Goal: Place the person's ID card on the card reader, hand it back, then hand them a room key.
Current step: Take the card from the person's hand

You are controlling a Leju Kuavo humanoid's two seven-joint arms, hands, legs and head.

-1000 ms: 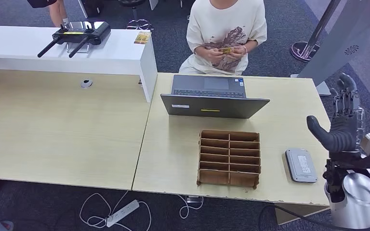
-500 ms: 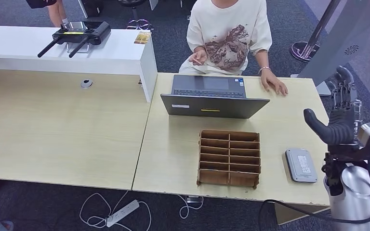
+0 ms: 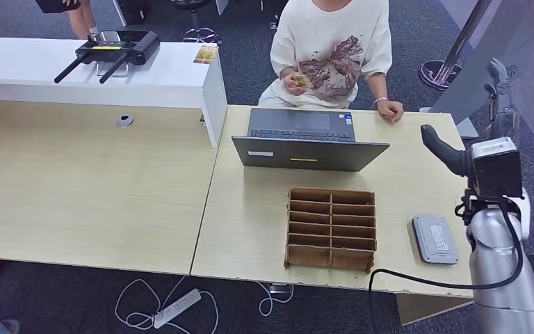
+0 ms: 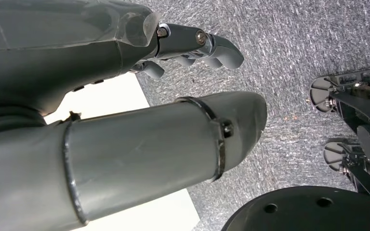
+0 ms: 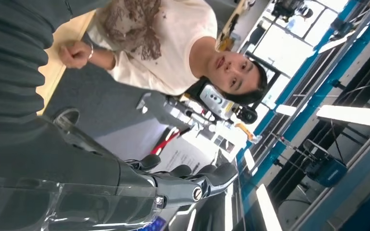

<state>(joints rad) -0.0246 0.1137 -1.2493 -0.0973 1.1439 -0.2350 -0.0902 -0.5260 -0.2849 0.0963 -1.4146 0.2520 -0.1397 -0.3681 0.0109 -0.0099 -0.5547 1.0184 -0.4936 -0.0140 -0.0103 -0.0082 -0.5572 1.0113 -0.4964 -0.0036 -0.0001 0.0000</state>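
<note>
Bare desk top lies between laptop, wooden compartment tray and card reader: open passage there. Laptop stands between tray and person. Person's hand rests on far desk edge, right of laptop. Raised white counter bounds the left side.

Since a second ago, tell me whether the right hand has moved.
Yes. The right hand has risen and swung away from the card reader, reaching toward the table's far edge near the person.
</note>
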